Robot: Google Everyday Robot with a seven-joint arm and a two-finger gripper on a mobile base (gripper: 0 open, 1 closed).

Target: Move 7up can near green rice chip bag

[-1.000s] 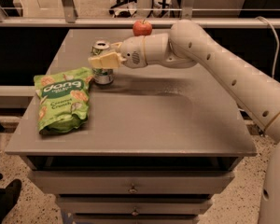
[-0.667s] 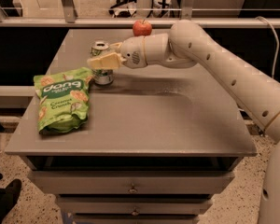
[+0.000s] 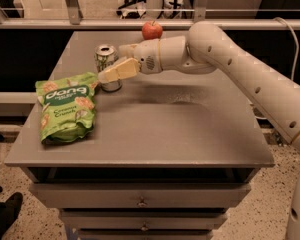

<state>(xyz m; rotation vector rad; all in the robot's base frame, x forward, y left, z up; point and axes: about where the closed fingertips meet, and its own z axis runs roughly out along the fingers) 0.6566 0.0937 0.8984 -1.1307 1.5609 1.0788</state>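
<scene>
Though moving, end effector (image 3: 111, 62) at 7up can (image 3: 105, 51) beside green rice chip bag (image 3: 65, 109).

Dim light — gripper (image 3: 113, 63) at can (image 3: 106, 58) casts faint shadow.

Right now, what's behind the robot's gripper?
The 7up can stands right behind the gripper, beside the green rice chip bag. The gripper covers its lower right side, so that part is hidden.

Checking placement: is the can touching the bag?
Cannot tell. Camera view: the hand, at the can, covers where it nears the bag.
</scene>
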